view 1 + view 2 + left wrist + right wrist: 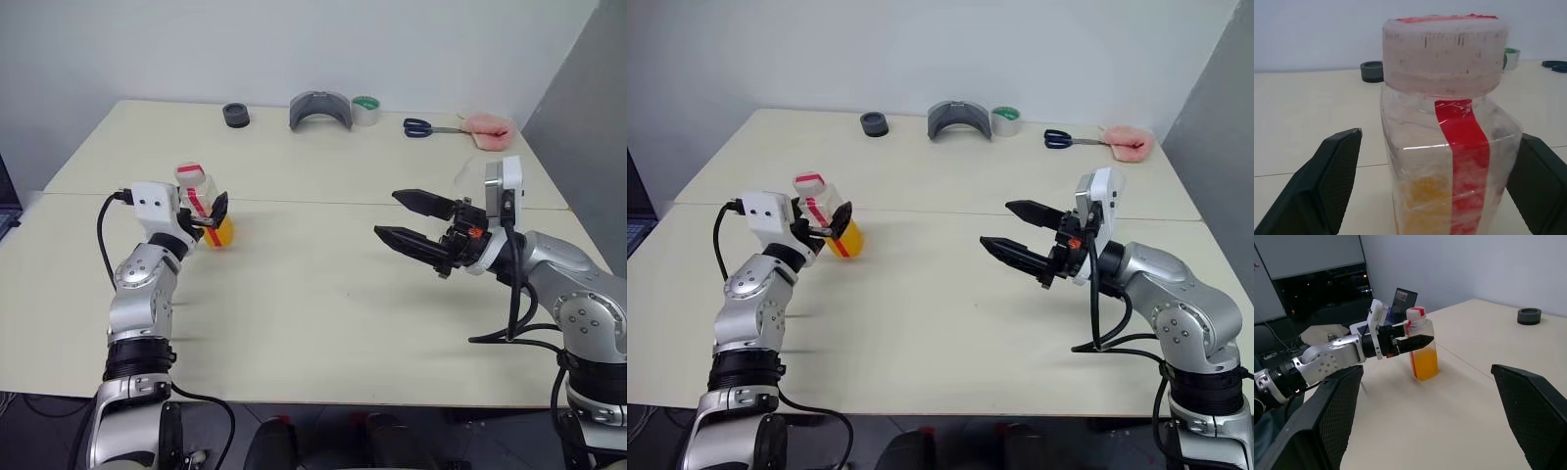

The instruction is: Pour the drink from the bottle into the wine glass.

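- A small clear plastic bottle (828, 227) with a squarish body, pink-red cap and red vertical label strip stands upright on the pale cream table (950, 323), near its left side.
- Translucent orange-yellow drink (1424, 363) fills roughly the lower half of the bottle.
- The left gripper (826, 231) is level with the bottle, its two black fingers spread, one on each side of the body. In the left wrist view a gap shows between one finger (1327, 183) and the plastic; whether the other touches I cannot tell.
- The right gripper (402, 217) hovers above the table's right half, well apart from the bottle, fingers spread wide and empty, pointing toward the left arm.
- Along the far edge lie a dark round ring (235, 115), a grey curved piece (320, 109), a tape roll (366, 111), blue-handled scissors (421, 127) and a pink cloth (488, 128).
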